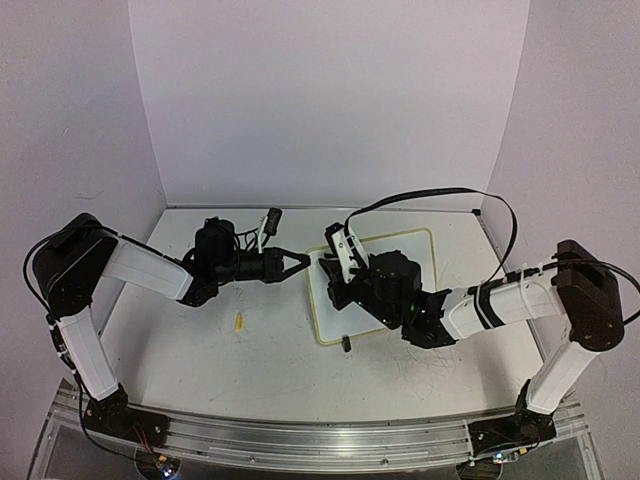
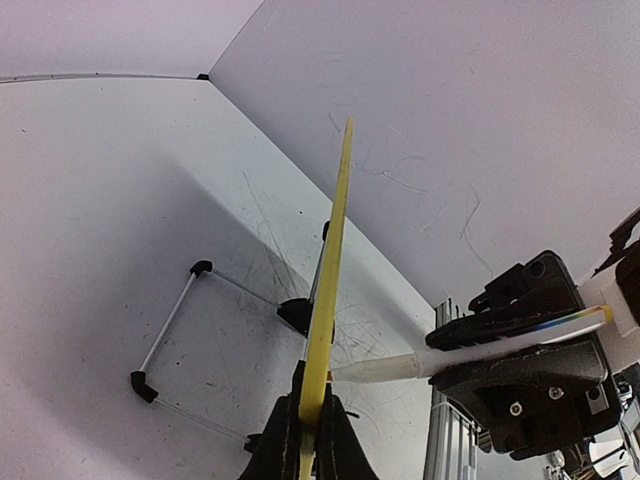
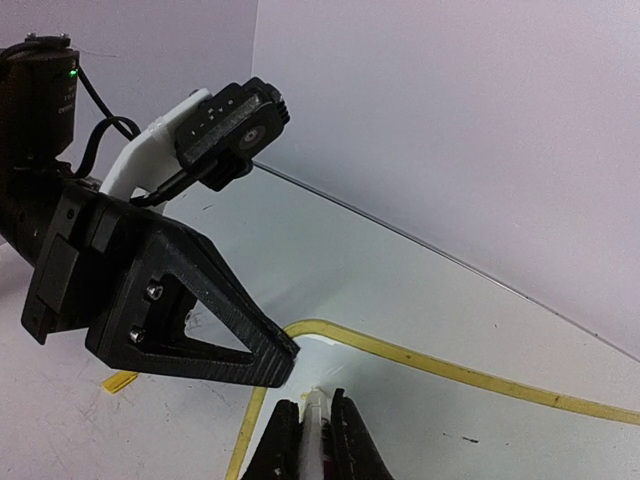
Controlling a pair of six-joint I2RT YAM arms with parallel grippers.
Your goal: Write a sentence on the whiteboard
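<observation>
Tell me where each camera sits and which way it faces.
Top external: high behind, looking down at the table; left arm, right arm show.
Left wrist: behind left gripper, jaws shut on the whiteboard rim, facing the right gripper.
Right wrist: own jaws gripping the marker, facing the left gripper.
Shared: both wrist views show the whiteboard rim.

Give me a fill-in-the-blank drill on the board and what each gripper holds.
1. The rim of the whiteboard is coloured ___.
2. Of the left gripper and the right gripper, the one shut on that rim is the ___.
3. The white marker is held in the ___ gripper.

Missing words: yellow; left; right.
</observation>
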